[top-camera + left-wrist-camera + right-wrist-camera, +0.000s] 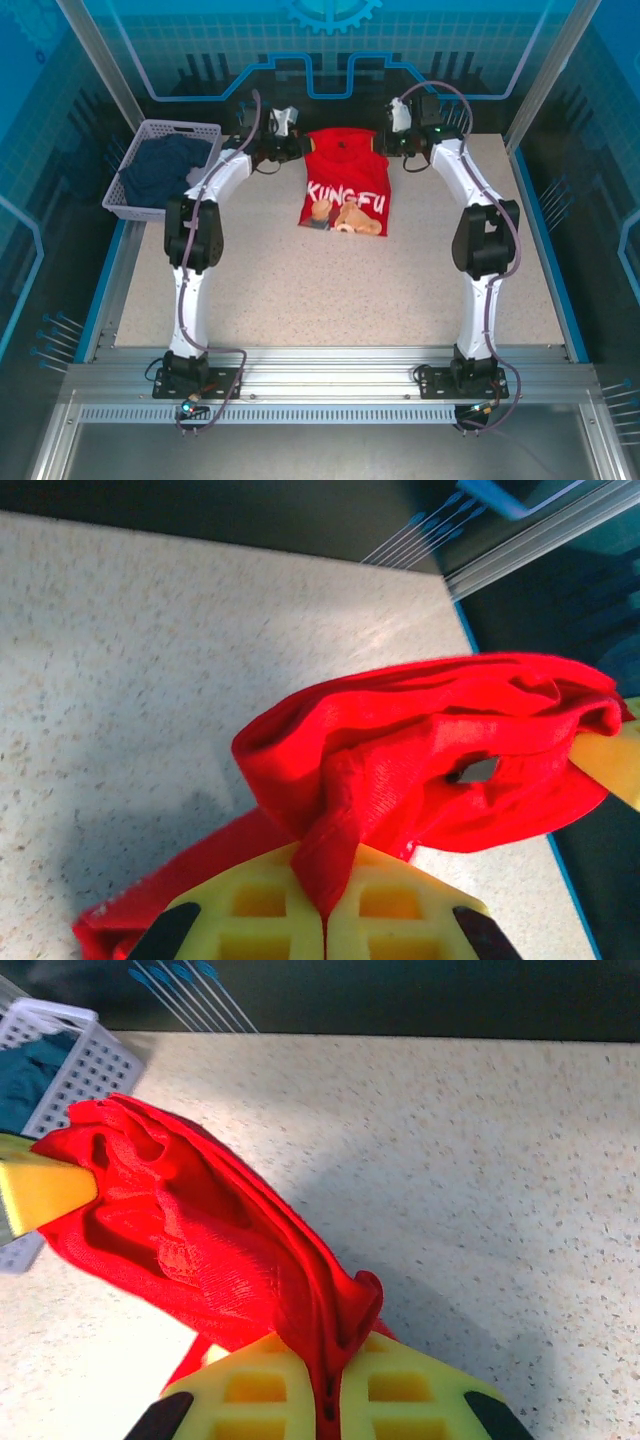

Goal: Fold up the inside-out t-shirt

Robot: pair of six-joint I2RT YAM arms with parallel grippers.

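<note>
The inside-out t-shirt (345, 190) is bright red and lies at the back middle of the table, with a white "KUNG FU" print and a cartoon picture facing up. My left gripper (287, 150) is at its far left corner and my right gripper (397, 142) at its far right corner. In the left wrist view the left gripper (325, 895) is shut on a pinched fold of the red t-shirt (430, 750). In the right wrist view the right gripper (328, 1375) is shut on a bunched ridge of the t-shirt (190, 1240). The cloth hangs stretched between the two grippers.
A white slatted basket (180, 126) stands at the back left, holding a dark navy garment (160, 170); its wall (75, 1070) also appears in the right wrist view. The speckled tabletop (330, 290) lies bare in front of the shirt. The table's back edge is close behind both grippers.
</note>
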